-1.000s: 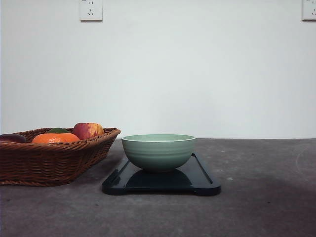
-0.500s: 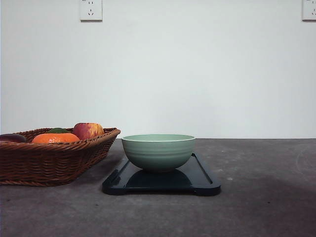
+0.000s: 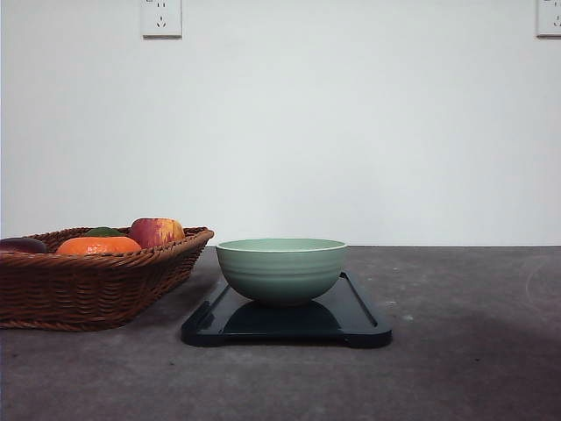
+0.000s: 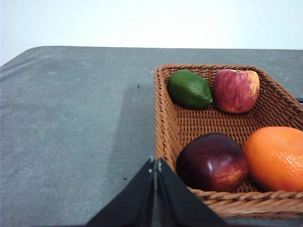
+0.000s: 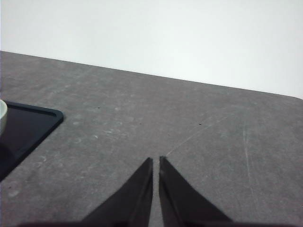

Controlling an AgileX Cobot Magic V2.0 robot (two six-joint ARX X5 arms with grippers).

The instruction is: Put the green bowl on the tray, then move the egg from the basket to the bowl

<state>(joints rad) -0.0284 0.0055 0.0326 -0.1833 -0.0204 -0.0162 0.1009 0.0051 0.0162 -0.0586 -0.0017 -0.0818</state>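
The green bowl (image 3: 280, 268) stands upright on the black tray (image 3: 359, 320) in the middle of the table. Left of the tray sits the brown wicker basket (image 3: 88, 285). No egg is visible in the basket (image 4: 187, 125); it holds a green avocado (image 4: 189, 89), a red apple (image 4: 236, 90), a dark red fruit (image 4: 212, 161) and an orange (image 4: 274, 157). My left gripper (image 4: 155, 163) is shut and empty, just outside the basket's near corner. My right gripper (image 5: 155, 161) is shut and empty over bare table, right of the tray's corner (image 5: 28, 125).
The grey tabletop (image 3: 465, 351) runs wide to the right of the tray. A white wall stands behind, with two sockets (image 3: 161, 17) high up. The bowl's rim (image 5: 2, 116) shows at the edge of the right wrist view.
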